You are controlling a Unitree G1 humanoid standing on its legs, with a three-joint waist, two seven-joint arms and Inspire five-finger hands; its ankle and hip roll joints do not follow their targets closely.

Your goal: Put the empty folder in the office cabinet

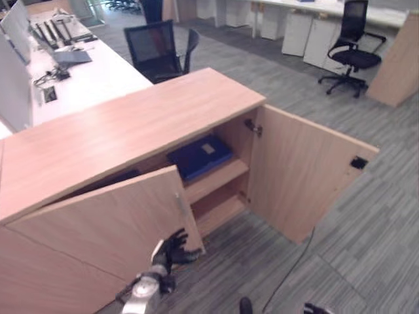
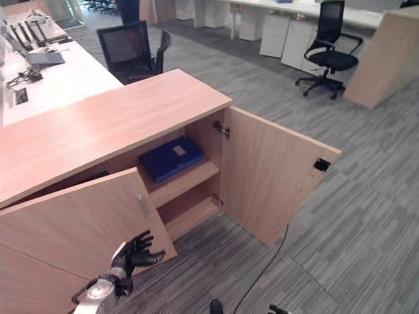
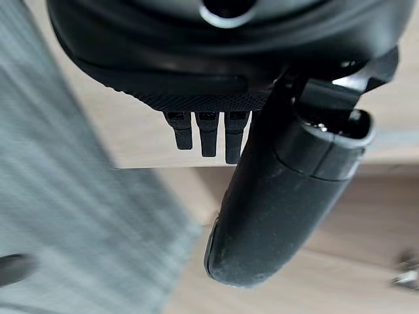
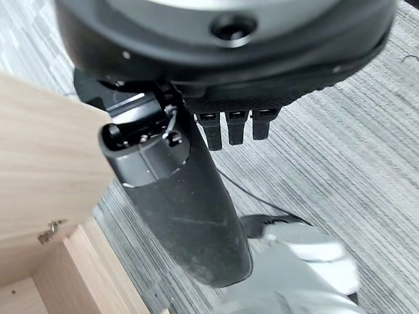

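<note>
Flat dark-blue folder (image 1: 199, 156) already on upper shelf of light wooden cabinet (image 1: 131, 124). Left hand (image 1: 171, 248), fingers apart, against left door's (image 1: 111, 222) free edge: best pushed shut evenly, fingers kept clear. Right hand (image 4: 196, 216) fingers straight, empty.

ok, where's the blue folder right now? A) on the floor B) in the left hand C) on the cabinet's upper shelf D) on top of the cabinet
C: the blue folder lies flat on the upper shelf of the cabinet, behind the open right door, while the left hand hangs open by the left door.
</note>
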